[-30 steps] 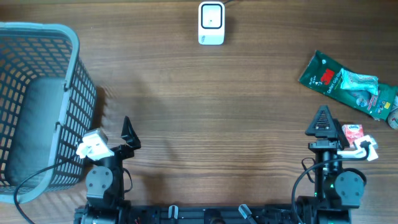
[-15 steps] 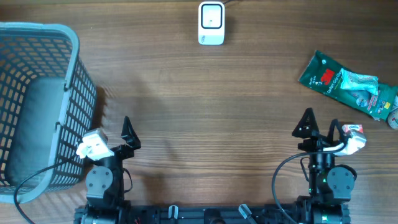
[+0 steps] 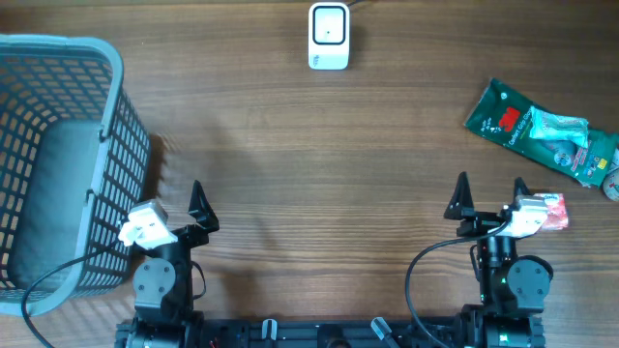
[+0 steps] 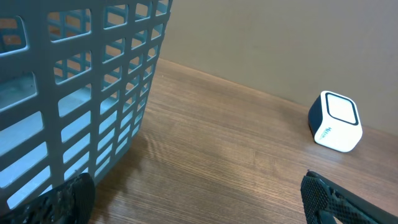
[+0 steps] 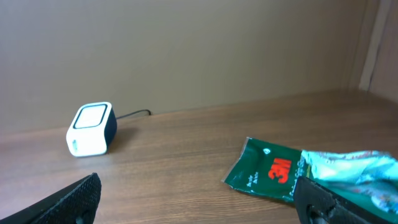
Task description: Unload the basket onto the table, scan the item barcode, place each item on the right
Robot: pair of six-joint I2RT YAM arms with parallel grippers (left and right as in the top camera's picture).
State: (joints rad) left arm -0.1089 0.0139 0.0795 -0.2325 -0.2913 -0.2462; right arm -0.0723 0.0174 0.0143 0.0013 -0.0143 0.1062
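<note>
Wooden tabletop (image 3: 319, 174): one grey basket (image 3: 111, 126) far left, one white scanner (image 3: 329, 37) top centre, one green packet (image 3: 527, 130) lying far right, untouched. Two arms. Left fingers (image 3: 198, 203) spread wide, empty, unmoved. Right fingers (image 3: 460, 193) also wide apart, empty; since a second ago that wrist turned and shifted left.

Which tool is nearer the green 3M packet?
Right. The right tool is just short of the green 3M packet; the left tool is far off beside the basket.
</note>
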